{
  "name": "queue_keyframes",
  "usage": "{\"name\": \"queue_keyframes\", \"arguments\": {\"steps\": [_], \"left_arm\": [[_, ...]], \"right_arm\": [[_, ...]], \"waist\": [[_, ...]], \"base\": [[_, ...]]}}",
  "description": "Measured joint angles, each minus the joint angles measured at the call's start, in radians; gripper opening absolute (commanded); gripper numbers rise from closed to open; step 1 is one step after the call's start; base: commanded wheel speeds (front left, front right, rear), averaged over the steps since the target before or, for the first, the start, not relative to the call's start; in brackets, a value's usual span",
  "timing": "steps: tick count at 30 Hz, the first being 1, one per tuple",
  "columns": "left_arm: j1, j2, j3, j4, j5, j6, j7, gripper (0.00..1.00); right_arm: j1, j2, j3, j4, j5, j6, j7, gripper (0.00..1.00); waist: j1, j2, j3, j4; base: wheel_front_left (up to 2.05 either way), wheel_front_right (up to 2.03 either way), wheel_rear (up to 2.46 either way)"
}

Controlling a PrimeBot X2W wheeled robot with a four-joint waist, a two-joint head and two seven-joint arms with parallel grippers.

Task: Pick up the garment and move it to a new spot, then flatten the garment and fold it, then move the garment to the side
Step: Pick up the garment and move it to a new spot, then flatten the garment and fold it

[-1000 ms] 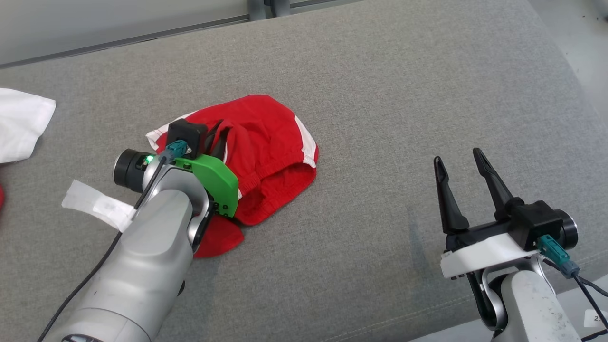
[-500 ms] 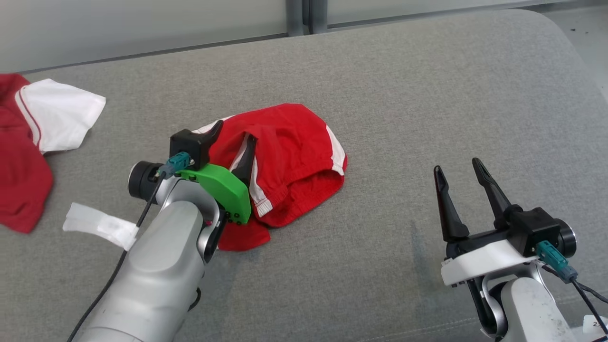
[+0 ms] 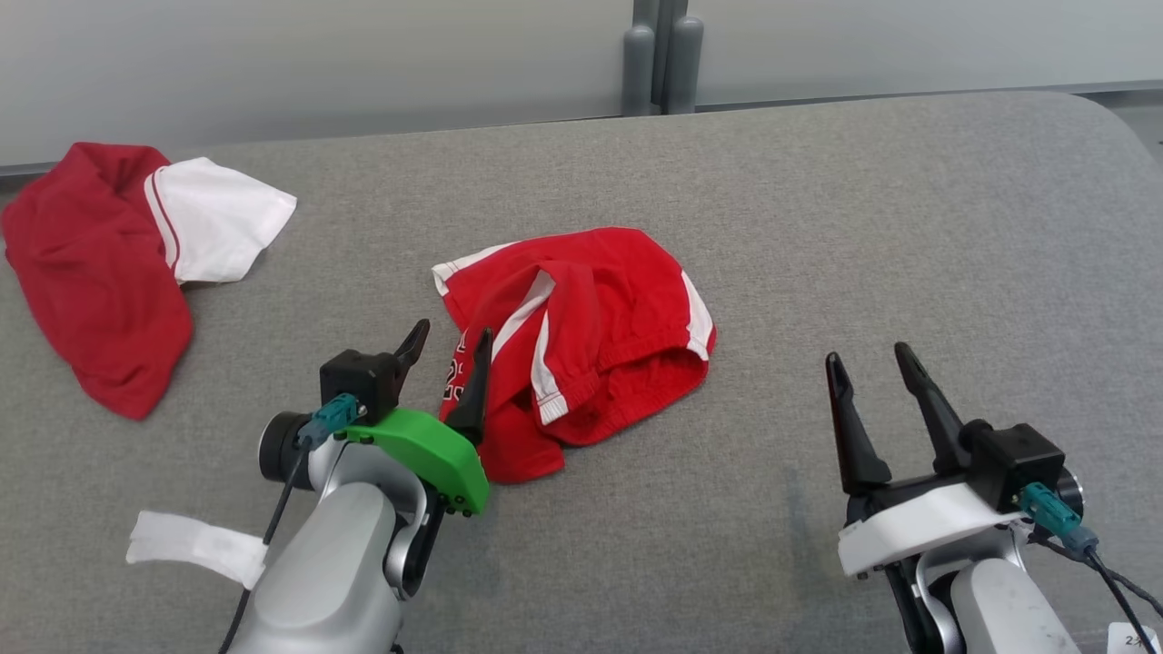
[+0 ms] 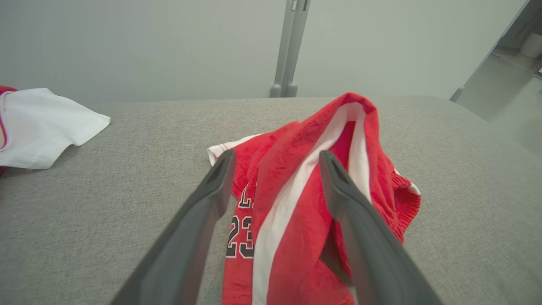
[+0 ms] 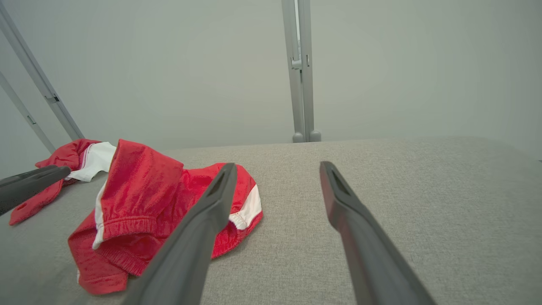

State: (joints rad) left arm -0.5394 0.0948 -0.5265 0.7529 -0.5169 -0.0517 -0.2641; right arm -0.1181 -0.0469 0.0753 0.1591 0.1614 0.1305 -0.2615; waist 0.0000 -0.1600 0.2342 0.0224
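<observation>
Two grippers, fingers spread wide and empty: left gripper (image 3: 453,330) at the near-left edge of the crumpled red shorts (image 3: 618,300) lying midway across the grey cushion (image 3: 909,227), right gripper (image 3: 866,353) well apart to their right, above bare upholstery.

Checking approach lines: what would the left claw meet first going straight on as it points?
The crumpled red shorts, bunched just ahead of the open left claw, probably their raised white-striped fold.

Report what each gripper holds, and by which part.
Nothing is held. The left gripper is open at the edge of the red shorts; the right gripper is open, apart from them.
</observation>
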Motion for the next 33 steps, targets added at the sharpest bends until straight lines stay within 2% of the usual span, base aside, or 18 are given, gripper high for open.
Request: {"name": "queue_keyframes", "arguments": {"steps": [5, 14, 22, 33], "left_arm": [[0.103, -0.003, 0.060, -0.140, 0.032, 0.035, -0.001, 1.00], [0.263, 0.013, 0.139, -0.321, 0.109, 0.062, -0.001, 1.00], [0.352, 0.014, 0.184, -0.412, 0.144, 0.074, -0.001, 1.00], [0.384, 0.003, 0.218, -0.467, 0.162, 0.078, -0.001, 1.00]], "right_arm": [[0.010, 0.000, 0.060, 0.049, 0.097, 0.000, 0.000, 1.00], [-0.012, 0.000, 0.188, 0.132, 0.234, 0.000, 0.000, 1.00], [-0.043, 0.000, 0.277, 0.216, 0.385, 0.000, 0.000, 1.00], [-0.158, 0.000, 0.344, 0.378, 0.592, 0.000, 0.000, 1.00]], "waist": [[0.0000, 0.0000, -0.004, 0.034], [0.0000, 0.0002, -0.002, 0.117], [0.0000, 0.0001, -0.003, 0.199], [0.0000, 0.0001, 0.018, 0.290]], "base": [[0.00, 0.00, 0.00], [0.00, 0.00, 0.00], [0.00, 0.00, 0.00], [0.00, 0.00, 0.00]]}}
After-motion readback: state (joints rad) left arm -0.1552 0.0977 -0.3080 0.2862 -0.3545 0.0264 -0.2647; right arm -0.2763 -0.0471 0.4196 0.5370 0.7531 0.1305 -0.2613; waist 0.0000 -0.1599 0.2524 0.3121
